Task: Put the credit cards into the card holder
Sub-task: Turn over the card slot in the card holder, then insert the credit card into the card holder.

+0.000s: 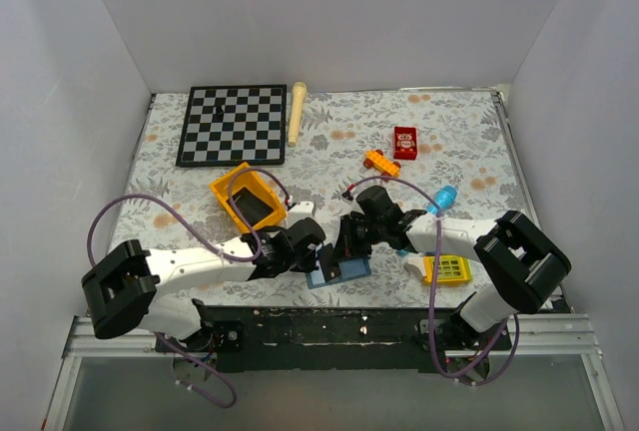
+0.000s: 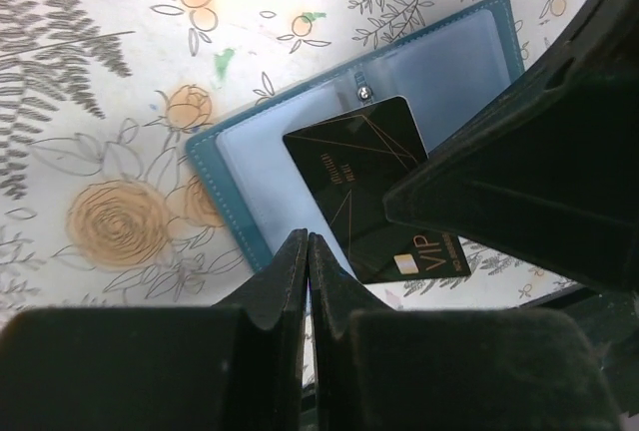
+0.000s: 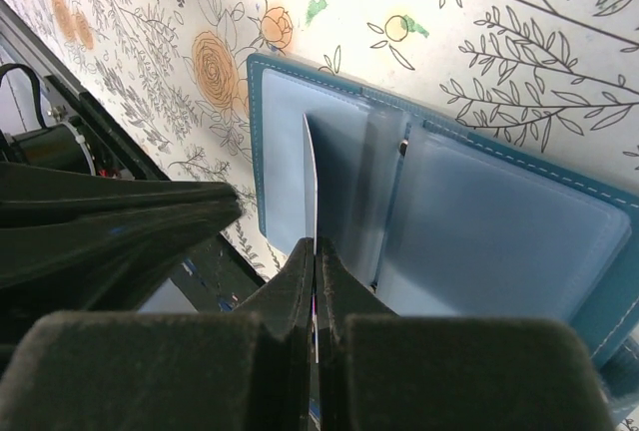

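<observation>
The slate-blue card holder [image 2: 240, 167] lies open on the flowered cloth near the table's front edge [image 1: 339, 273], its pale clear pockets [image 3: 479, 231] facing up. My right gripper [image 3: 315, 246] is shut on a black credit card [image 2: 364, 177] with gold lines and "VIP" lettering. The card stands on edge [image 3: 311, 177], its far end over the holder's left page by the spine. My left gripper [image 2: 308, 239] is shut, holding nothing I can see, with its tips at the holder's near edge. The two grippers [image 1: 312, 249] [image 1: 351, 239] meet over the holder.
A yellow bin [image 1: 232, 192] stands just behind my left arm. Further back are a chessboard [image 1: 232, 124] and a wooden pestle [image 1: 297, 112]. A red box [image 1: 405, 142], an orange toy [image 1: 380, 162], a blue tube toy [image 1: 444, 197] and a yellow toy [image 1: 446, 269] lie on the right.
</observation>
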### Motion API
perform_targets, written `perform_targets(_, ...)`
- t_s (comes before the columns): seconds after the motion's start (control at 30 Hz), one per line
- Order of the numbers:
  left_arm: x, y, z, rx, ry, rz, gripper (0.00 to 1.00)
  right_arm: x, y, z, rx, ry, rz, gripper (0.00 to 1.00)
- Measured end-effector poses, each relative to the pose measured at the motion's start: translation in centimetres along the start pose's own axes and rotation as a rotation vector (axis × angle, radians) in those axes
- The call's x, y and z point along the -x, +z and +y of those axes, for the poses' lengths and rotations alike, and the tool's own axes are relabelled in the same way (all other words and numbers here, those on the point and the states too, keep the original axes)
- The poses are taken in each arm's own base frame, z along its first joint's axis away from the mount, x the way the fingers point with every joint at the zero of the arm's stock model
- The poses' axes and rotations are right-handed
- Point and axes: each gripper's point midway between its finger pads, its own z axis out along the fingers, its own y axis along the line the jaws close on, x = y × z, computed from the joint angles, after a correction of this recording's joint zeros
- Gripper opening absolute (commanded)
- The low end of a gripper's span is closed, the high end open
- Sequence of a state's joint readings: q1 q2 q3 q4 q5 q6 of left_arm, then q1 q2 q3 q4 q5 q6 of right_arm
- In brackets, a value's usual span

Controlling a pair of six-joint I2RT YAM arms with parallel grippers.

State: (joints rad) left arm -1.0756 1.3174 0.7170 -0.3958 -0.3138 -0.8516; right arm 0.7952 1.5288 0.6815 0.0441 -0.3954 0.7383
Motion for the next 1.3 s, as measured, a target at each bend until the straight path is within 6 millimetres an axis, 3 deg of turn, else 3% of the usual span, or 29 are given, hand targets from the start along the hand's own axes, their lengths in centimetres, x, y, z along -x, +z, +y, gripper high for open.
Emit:
perform_targets(0.27,-2.1,2.8,-0.3,-0.002,0.001,0.058,0.00,0.0,0.0,0.0,-0.002,0.010,-0.003,0.01)
perform_targets(0.43,-1.8,3.6,-1.1,-0.016,-0.019,0.045,0.00,0.3,0.0,-0.1,-0.009,0.013,-0.013,0.01)
perform_targets(1.3,-2.0,3.3,-1.0,-0.051,-0.099,0.016,0.00,1.2,-1.8,-2.5,-0.063,0.038,-0.096,0.01)
